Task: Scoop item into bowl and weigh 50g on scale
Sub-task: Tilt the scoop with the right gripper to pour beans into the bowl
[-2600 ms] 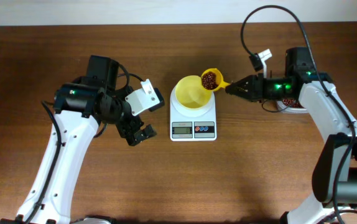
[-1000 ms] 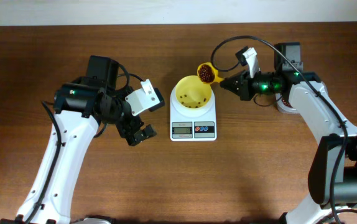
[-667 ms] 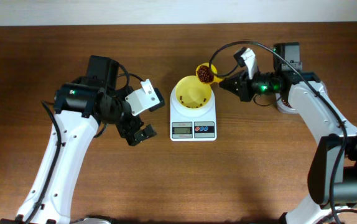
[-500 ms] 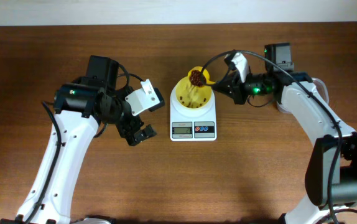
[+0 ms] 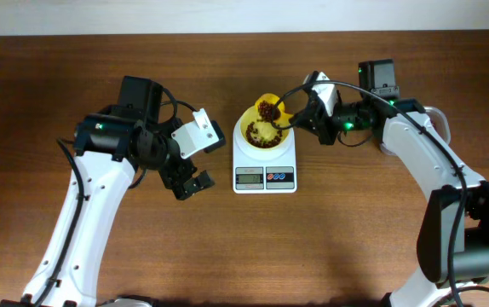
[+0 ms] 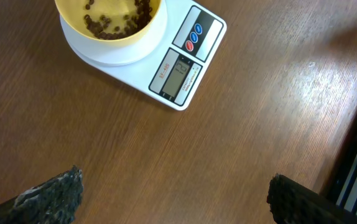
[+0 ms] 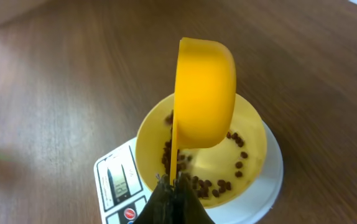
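**A:** So, where do I stand on the pour?

**B:** Your right gripper (image 7: 172, 186) is clamped tight on the handle of the scoop (image 7: 204, 93). The scoop is tipped on its side right over the bowl (image 7: 258, 127), which sits on the scale (image 5: 265, 177). Some beans (image 6: 107, 30) already lie scattered in the bowl, a thin layer and not a heap.

**A:** I'd roll the wrist slowly, then, so they trickle out and don't dump. I'd also keep the scoop's lip inside the rim and off the bowl, since a nudge could upset the reading. What does the display (image 6: 180, 70) say?

**B:** I can't read it from the left wrist; the digits are too small. I'd judge you're well short of target with so few beans in.

**A:** And my left gripper (image 5: 189, 184)?

**B:** It's spread wide and holding nothing, hovering beside the scale, clear of it.

**A:** Surface?

**B:** The table (image 5: 355, 239) is dark brown wood, smooth, with a slight sheen. I see no spilled beans on it. Beyond the far edge there's only a pale strip, so I can tell nothing of the room.
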